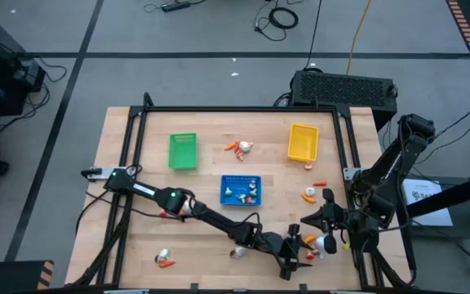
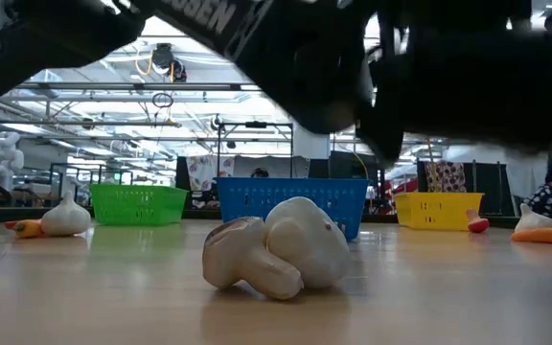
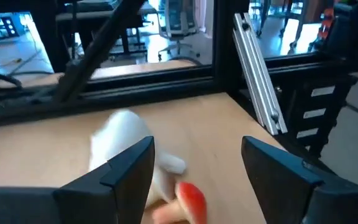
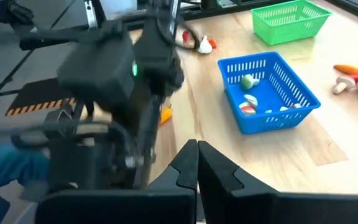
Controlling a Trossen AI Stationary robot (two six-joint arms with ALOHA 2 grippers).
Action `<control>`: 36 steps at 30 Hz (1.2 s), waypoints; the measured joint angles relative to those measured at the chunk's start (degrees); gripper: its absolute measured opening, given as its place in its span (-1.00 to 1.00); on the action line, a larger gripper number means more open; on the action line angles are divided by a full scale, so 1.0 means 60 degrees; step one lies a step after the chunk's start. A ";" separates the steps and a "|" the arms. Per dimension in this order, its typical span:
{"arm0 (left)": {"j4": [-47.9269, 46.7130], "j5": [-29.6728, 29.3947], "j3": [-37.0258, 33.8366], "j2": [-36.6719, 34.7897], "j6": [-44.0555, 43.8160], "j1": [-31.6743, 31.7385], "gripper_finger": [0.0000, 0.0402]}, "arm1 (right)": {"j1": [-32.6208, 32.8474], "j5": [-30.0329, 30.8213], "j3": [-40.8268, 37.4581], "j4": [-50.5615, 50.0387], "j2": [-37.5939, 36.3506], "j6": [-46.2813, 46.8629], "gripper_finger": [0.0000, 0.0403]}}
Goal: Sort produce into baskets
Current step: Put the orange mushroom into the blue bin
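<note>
Left gripper: jaws wide, empty, near white bulb.
Right gripper: jaws closed, empty.
White bulb: probably light, rigid, slippery; grip across middle.

We see a green basket, a blue basket and a yellow basket on our pale wooden table, beside white garlic and an orange carrot.

White letters "SSEN", dark arm, low view
</note>
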 joint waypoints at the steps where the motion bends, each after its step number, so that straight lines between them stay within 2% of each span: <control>1: -0.0067 -0.0022 0.0048 0.0134 -0.0005 -0.0007 0.24 | -0.0039 -0.0003 0.0000 0.0034 0.0000 -0.0033 -1.00; 6: -0.0213 -0.0170 0.1092 0.0950 -0.0176 -0.0015 0.24 | -0.0211 -0.0015 0.0000 0.0082 0.0000 -0.0154 -1.00; 8: 0.0300 -0.0327 0.1006 0.0961 -0.0166 -0.0018 0.24 | -0.0238 -0.0012 0.0000 0.0142 0.0000 -0.0231 -1.00; 11: -0.0324 -0.0369 0.1093 0.0961 -0.0164 -0.0019 0.24 | -0.0238 -0.0040 0.0000 0.0173 0.0000 -0.0259 -1.00; 18: -0.0557 -0.0333 0.1089 0.0979 -0.0005 -0.0019 0.22 | -0.0238 -0.0069 0.0000 0.0170 0.0003 -0.0309 -1.00; 30: -0.0657 -0.0252 0.1089 0.0979 -0.0256 -0.0019 -0.06 | -0.0238 -0.0065 0.0000 0.0190 0.0000 -0.0332 -1.00; 36: -0.0656 -0.0249 0.1089 0.0979 -0.0260 -0.0008 -0.11 | -0.0238 -0.0065 0.0000 0.0187 0.0000 -0.0332 -1.00</control>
